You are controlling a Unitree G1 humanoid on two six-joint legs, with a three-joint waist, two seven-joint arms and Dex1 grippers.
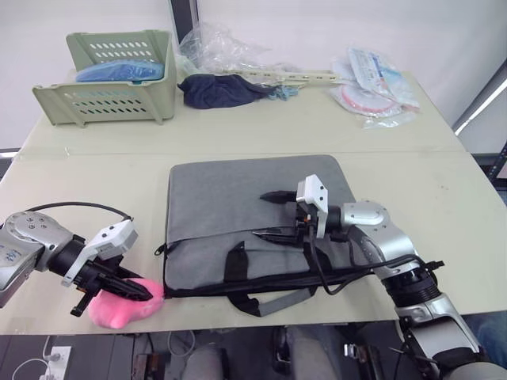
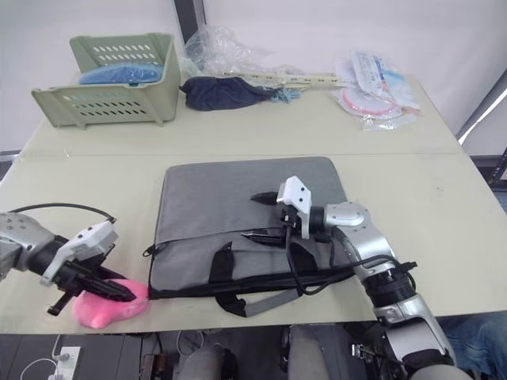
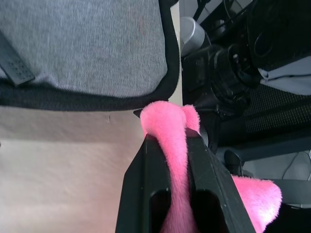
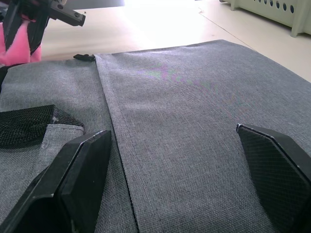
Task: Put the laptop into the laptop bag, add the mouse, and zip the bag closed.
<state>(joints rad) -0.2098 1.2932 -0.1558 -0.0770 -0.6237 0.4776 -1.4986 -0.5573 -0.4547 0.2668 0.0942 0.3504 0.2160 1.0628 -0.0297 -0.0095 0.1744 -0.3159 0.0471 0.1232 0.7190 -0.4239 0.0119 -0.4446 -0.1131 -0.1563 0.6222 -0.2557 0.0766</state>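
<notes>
At the near table edge, the left gripper [image 1: 131,290] is clenched on a fluffy pink plush charm [image 1: 119,307], probably to drag the attached zipper. The right gripper [image 1: 269,215] hovers spread wide over the flat grey fabric laptop bag [image 1: 230,194], likely steadying it. A pale green plastic basket [image 1: 119,75] stands far behind.

Both arms are chunky silver metal with black joints. Each gripper, left [image 1: 127,283] and right [image 1: 271,214], has a white housing, two pointy black fingers with textured pads [image 4: 272,160], and loose black cables looping off.
</notes>
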